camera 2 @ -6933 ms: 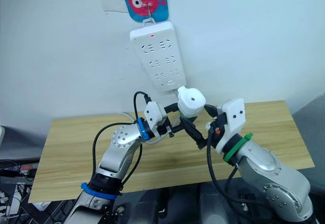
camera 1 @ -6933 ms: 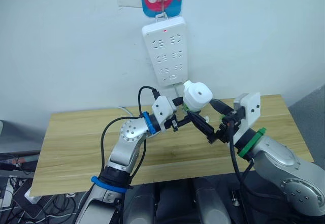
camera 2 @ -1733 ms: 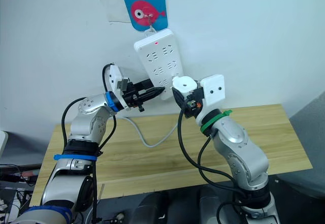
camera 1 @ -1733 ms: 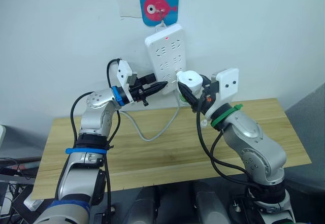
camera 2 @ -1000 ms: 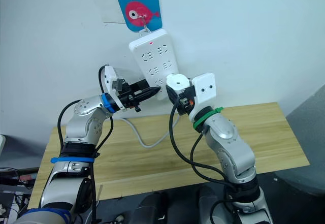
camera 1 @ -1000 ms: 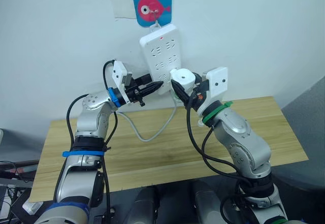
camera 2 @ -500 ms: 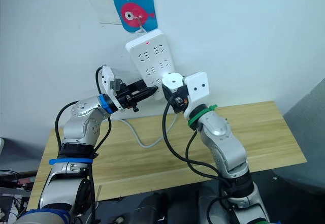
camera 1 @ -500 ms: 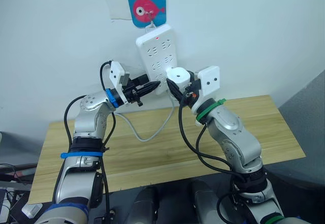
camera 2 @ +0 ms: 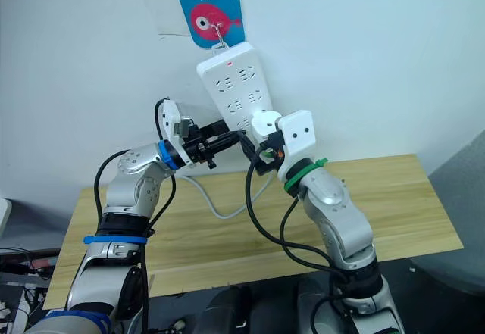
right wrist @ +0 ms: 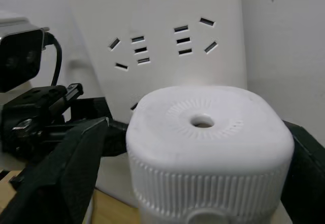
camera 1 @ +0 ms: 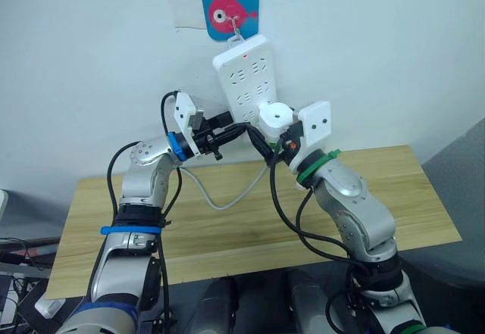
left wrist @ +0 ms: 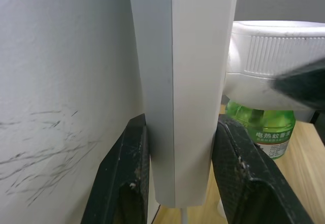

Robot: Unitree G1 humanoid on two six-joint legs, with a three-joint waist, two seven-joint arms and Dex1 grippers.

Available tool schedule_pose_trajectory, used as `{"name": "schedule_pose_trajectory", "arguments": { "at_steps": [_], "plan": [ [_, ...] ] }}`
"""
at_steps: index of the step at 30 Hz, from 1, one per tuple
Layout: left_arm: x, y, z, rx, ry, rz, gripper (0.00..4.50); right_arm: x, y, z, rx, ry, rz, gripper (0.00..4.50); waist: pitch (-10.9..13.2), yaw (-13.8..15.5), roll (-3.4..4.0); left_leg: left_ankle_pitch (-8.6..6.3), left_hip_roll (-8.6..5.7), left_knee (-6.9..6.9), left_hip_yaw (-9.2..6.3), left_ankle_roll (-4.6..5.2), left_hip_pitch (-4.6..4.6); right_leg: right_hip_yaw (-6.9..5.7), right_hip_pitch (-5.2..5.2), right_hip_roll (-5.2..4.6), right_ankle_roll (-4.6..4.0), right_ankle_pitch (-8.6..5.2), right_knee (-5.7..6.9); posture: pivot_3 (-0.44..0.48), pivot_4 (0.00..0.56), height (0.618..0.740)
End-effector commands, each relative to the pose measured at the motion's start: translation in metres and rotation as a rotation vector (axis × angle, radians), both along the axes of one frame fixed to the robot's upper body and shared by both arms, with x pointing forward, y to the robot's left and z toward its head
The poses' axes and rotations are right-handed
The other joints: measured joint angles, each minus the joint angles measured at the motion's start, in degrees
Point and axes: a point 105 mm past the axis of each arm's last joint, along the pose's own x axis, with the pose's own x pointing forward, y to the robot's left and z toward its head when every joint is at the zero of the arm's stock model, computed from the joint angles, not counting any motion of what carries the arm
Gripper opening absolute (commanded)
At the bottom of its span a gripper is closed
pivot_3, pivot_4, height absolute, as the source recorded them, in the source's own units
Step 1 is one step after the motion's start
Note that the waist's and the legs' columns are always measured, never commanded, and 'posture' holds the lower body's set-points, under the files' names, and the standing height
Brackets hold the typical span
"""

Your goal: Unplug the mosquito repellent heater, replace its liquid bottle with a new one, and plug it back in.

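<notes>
— Starting with the biggest thing, what can be made out and what cannot?

— Wooden bench [camera 1: 227, 228] runs below both arms; its near edge is partly hidden by the arms. Above it, a long white power strip [camera 1: 248, 75] hangs tilted on the wall from a hook on a blue card with a pink fish [camera 1: 229, 9]. A small red light shows near the strip's top. Its white cable [camera 1: 220, 198] loops down toward the bench, and where it ends is hidden.

— And the left tool?

— Left tool [left wrist: 175, 183] is clenched on the power strip's lower end, one black finger [left wrist: 124, 183] on the wall side and the other on the socket side, as the left wrist view shows.

— Where is the heater?

— The mosquito repellent heater [right wrist: 208, 142] sits at the strip's lower end, its round vented top facing outward, the right tool [camera 1: 267, 138] open around it with a black finger on either side. Its prongs are hidden, so whether they are seated in a socket cannot be told.

— Any writing?

— A green liquid bottle [left wrist: 261, 127] hangs under the heater; its label carries Chinese characters, 电热蚊香 (electric mosquito repellent).
</notes>
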Motion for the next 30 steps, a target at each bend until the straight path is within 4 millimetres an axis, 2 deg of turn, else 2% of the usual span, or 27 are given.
{"name": "schedule_pose_trajectory", "arguments": {
  "at_steps": [1, 8, 16, 18, 20, 24, 26, 27, 28, 29, 30],
  "plan": [
    [-0.004, -0.004, 0.012, 0.017, -0.067, -0.033, 1.33, -0.019, -0.009, 0.018, 0.024, -0.056, 0.033, 4.47, 0.0, 0.0, 0.0, 0.03, -0.03, -0.07, 0.06, -0.05, 0.0, 0.02, -0.02, -0.04, 0.0, 0.0, -0.03, -0.155, 0.263, 0.74],
    [0.0, 0.002, 0.012, 0.031, -0.058, -0.024, 1.33, -0.046, -0.03, 0.015, -0.049, -0.029, 0.091, 4.47, 0.0, 0.0, -0.02, -0.05, 0.06, -0.2, 0.03, 0.09, 0.05, -0.04, -0.01, -0.02, 0.0, 0.0, 0.01, -0.162, 0.264, 0.74],
    [0.008, 0.009, 0.013, 0.05, -0.062, 0.002, 1.33, -0.057, -0.047, 0.006, -0.121, 0.007, 0.14, 4.47, 0.0, 0.0, -0.03, -0.04, 0.04, -0.2, 0.04, 0.11, 0.12, -0.07, 0.11, -0.01, 0.0, 0.0, -0.01, -0.166, 0.257, 0.74],
    [0.009, 0.01, 0.013, 0.051, -0.062, 0.006, 2.05, -0.058, -0.047, 0.005, -0.129, 0.009, 0.153, 4.5, 0.0, 0.0, -0.03, -0.04, 0.05, -0.2, 0.03, 0.11, 0.13, -0.08, 0.11, 0.0, 0.0, 0.0, 0.0, -0.166, 0.257, 0.74],
    [0.008, 0.014, 0.013, 0.056, -0.058, 0.008, 2.53, -0.058, -0.046, 0.006, -0.136, 0.008, 0.171, 4.5, 0.0, 0.0, -0.03, -0.04, 0.05, -0.2, 0.04, 0.12, 0.13, -0.07, 0.11, 0.0, 0.0, 0.0, 0.0, -0.159, 0.245, 0.74],
    [0.002, 0.034, 0.013, 0.08, -0.064, 0.053, 3.86, -0.059, -0.046, 0.004, -0.167, 0.006, 0.228, 4.5, 0.0, -0.3, -0.03, -0.04, 0.05, -0.2, 0.04, 0.11, 0.13, -0.06, 0.1, 0.0, 0.0, 0.0, 0.0, -0.159, 0.245, 0.74],
    [-0.006, 0.042, 0.014, 0.087, -0.08, 0.068, 4.48, -0.058, -0.047, 0.001, -0.182, 0.008, 0.246, 4.5, 0.0, -0.6, -0.03, -0.04, 0.08, -0.21, 0.04, 0.11, 0.15, -0.04, 0.1, 0.01, 0.0, 0.0, 0.0, -0.127, 0.238, 0.74],
    [-0.011, 0.044, 0.014, 0.094, -0.08, 0.068, 4.48, -0.057, -0.047, 0.0, -0.185, 0.008, 0.25, 4.5, 0.0, -0.6, -0.03, -0.04, 0.09, -0.23, 0.04, 0.11, 0.15, -0.03, 0.09, 0.0, 0.0, 0.0, -0.01, -0.116, 0.237, 0.74],
    [-0.017, 0.047, 0.013, 0.102, -0.078, 0.07, 4.5, -0.057, -0.047, -0.001, -0.186, 0.01, 0.265, 4.11, 0.0, -0.6, -0.03, -0.04, 0.11, -0.23, 0.04, 0.11, 0.16, -0.01, 0.08, 0.0, -0.01, -0.01, -0.02, -0.104, 0.237, 0.74],
    [-0.023, 0.051, 0.012, 0.111, -0.074, 0.072, 4.5, -0.057, -0.045, -0.002, -0.188, 0.01, 0.283, 4.03, 0.0, -0.6, -0.03, -0.04, 0.12, -0.24, 0.04, 0.11, 0.16, -0.01, 0.08, 0.0, -0.01, -0.01, -0.02, -0.104, 0.237, 0.74],
    [-0.03, 0.054, 0.012, 0.118, -0.071, 0.075, 4.5, -0.056, -0.044, -0.003, -0.188, 0.01, 0.294, 3.66, 0.0, -0.5, -0.03, -0.04, 0.13, -0.24, 0.03, 0.11, 0.15, -0.01, 0.07, -0.01, -0.01, -0.01, -0.03, -0.091, 0.238, 0.74]
  ]
}}
